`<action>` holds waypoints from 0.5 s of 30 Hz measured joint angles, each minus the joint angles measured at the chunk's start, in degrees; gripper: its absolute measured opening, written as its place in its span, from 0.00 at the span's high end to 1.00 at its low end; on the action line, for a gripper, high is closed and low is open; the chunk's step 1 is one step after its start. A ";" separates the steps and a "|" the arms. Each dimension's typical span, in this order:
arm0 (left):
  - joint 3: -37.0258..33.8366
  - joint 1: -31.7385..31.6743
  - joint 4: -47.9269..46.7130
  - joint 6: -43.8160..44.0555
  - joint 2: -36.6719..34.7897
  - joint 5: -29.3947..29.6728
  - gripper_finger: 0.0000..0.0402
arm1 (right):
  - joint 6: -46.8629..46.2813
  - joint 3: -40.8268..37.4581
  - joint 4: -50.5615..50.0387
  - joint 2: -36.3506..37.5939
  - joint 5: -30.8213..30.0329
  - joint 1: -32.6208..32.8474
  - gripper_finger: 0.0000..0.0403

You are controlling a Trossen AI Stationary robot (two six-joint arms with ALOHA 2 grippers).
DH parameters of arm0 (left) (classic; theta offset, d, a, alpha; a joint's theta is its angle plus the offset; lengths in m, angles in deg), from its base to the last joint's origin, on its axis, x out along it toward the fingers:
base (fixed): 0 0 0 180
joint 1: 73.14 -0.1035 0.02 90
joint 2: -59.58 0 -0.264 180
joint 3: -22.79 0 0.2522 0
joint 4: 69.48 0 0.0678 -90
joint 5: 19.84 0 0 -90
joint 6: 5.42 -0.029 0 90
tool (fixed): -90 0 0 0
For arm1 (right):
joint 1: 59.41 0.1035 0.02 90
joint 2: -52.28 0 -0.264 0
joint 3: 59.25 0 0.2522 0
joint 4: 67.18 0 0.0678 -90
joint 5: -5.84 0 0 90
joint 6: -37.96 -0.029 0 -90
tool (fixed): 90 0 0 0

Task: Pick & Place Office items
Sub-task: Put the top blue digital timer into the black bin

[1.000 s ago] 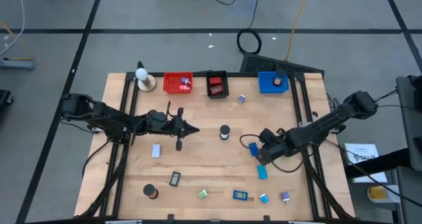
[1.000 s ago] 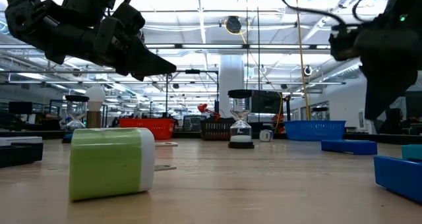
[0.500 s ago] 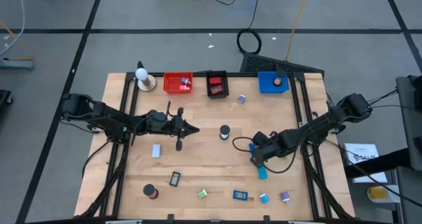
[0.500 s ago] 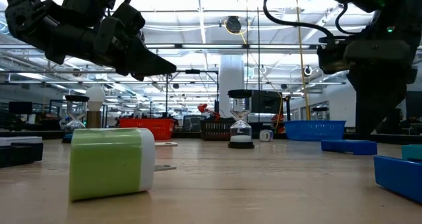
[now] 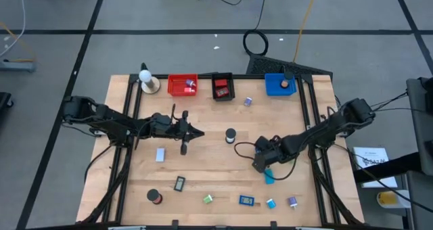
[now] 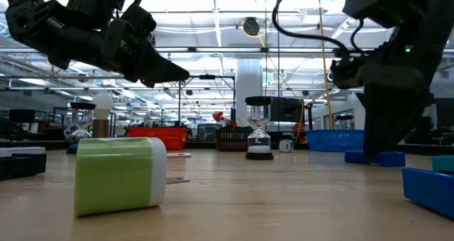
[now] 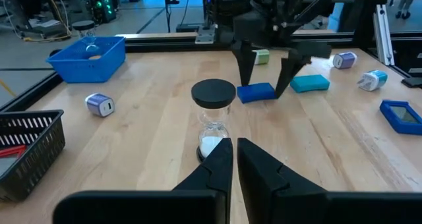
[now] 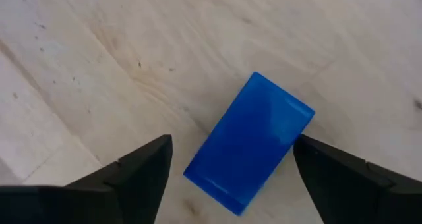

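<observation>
A blue block (image 8: 247, 141) lies flat on the wooden table, right of centre. My right gripper (image 8: 232, 145) hangs over it, open and pointing steeply down, one finger on each side of the block without touching it; the left wrist view shows the block (image 7: 256, 92) between those fingers. From above, the right gripper (image 5: 260, 161) hides the block. A teal block (image 5: 269, 176) lies just nearer the front edge. My left gripper (image 5: 193, 132) waits shut above the table's left-centre, pointing at a small hourglass (image 7: 212, 118).
Red bin (image 5: 182, 85), black bin (image 5: 222, 86) and blue bin (image 5: 280, 84) line the far edge, beside a white ball on a tan base (image 5: 147, 81). Small pieces lie along the near edge: a black roll (image 5: 155, 196), a green and white charger, a blue frame (image 5: 247, 201).
My right gripper has moved toward the table's left and sunk down over the blue block, and its fingers have opened wide around it. The block has stayed where it lay. My left gripper has kept still.
</observation>
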 joint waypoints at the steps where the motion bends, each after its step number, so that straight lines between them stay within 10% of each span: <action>1: 0.00 0.00 0.01 0.00 0.00 0.00 0.92 | -0.06 0.00 0.04 -0.61 0.04 -0.21 0.25; 15: 0.00 0.00 -0.48 1.41 0.00 0.02 0.92 | 5.56 0.02 -1.02 -1.01 -0.17 -1.53 0.63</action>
